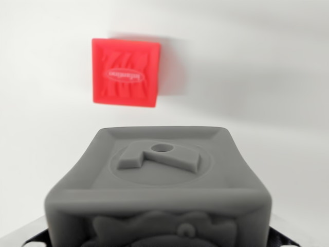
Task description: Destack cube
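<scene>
A grey cube (pixel 159 180) fills the lower half of the wrist view, very close to the camera. Its top face carries a raised shape with a small hole inside a round recess. Dark parts of my gripper (pixel 159 237) show only at the bottom corners, on either side of the grey cube, and the gripper appears shut on it. A red cube (pixel 125 73) with an embossed oval mark lies farther off on the white surface, above and to the left of the grey cube in the picture. The two cubes are apart. The fingertips themselves are hidden by the grey cube.
A plain white surface (pixel 267 67) spreads around both cubes, with a soft shadow to the right of the red cube. Nothing else is in view.
</scene>
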Robot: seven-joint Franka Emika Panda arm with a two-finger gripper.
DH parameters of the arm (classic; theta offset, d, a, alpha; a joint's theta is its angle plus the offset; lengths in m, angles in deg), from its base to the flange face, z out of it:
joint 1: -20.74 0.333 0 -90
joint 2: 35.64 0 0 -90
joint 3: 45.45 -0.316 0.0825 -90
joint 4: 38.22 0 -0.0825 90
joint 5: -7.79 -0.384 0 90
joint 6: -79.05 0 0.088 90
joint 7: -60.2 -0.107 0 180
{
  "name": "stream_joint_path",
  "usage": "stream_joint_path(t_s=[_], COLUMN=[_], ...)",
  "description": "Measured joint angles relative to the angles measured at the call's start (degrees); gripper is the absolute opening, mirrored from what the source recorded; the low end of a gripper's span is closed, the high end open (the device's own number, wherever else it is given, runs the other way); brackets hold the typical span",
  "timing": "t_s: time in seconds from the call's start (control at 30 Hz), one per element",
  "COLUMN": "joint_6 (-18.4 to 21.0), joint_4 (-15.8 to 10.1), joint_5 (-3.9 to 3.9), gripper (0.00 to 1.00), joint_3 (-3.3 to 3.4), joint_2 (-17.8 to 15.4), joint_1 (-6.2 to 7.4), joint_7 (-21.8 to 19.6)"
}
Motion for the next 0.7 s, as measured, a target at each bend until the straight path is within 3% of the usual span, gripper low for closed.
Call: stream_joint_path(t_s=[0.7], joint_6=[-3.07], joint_4=[-7.45], joint_5=[-0.28], gripper=[0.00], joint_3=[0.01], joint_2=[-4.37], joint_1=[-2.33], joint_7=[4.00])
